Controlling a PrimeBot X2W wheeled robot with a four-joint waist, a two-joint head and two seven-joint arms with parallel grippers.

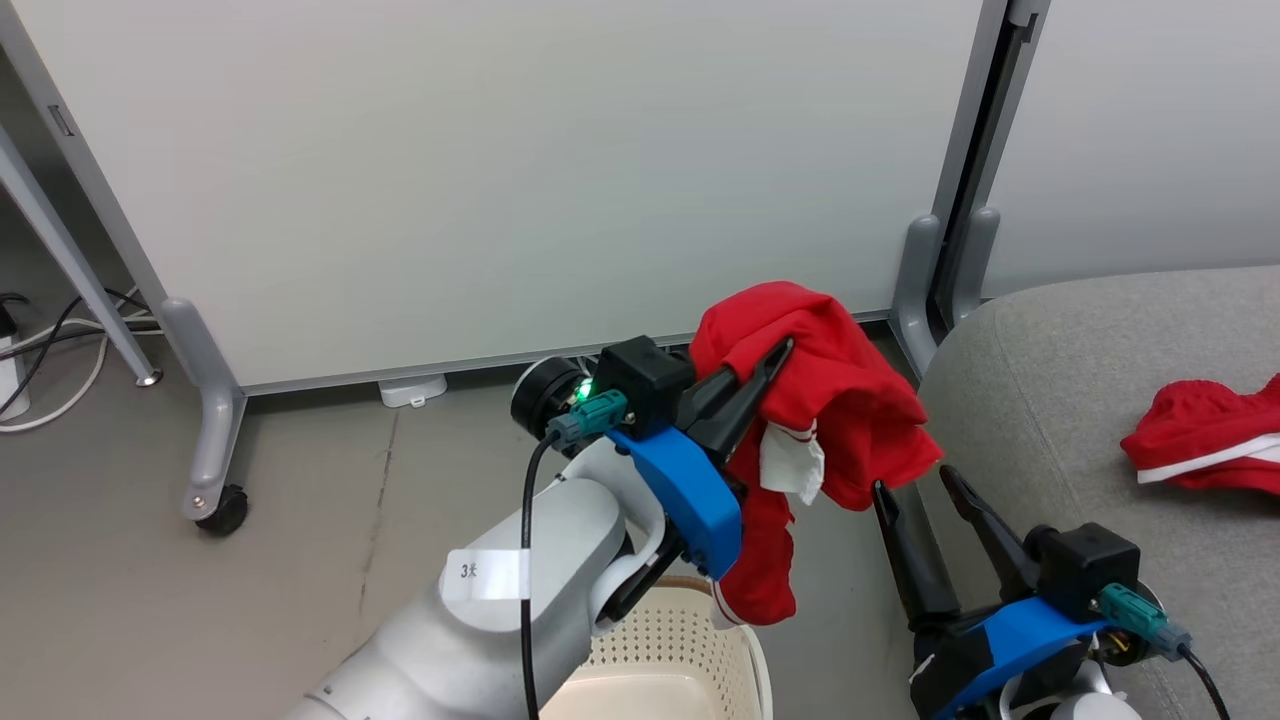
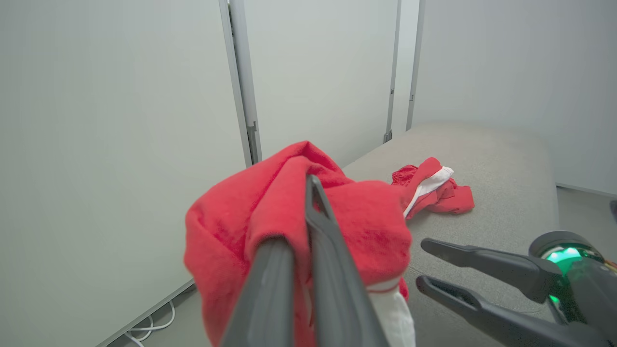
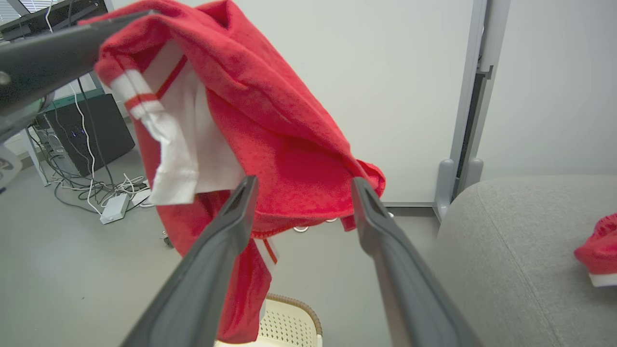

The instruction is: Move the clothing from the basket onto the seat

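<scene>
You have one red garment of the clothing hanging in the air above the basket. It is draped over the left gripper, whose fingers are pressed together with the cloth pinched between them. The garment's white lining and striped trim face the right of the basket. Its lower end hangs down to the basket's right rim, and contact with the rim cannot be judged.

The basket itself is cream-white and perforated with a brown rim. The pale left forearm crosses over it.

Just to the right of the basket, you will find the right gripper with its fingers spread wide and nothing between them. They point up at the hem of the hanging garment, with the tips just beneath it. Whether they touch the cloth cannot be told.

Further right of the basket, past a strip of floor, stands the grey seat. The second garment lies crumpled on it, well apart from the basket, with a white stripe showing along its near edge.

Beyond the basket stand white partition panels on grey feet, one foot on a black caster. Far to the left of the basket, cables trail across the floor.
</scene>
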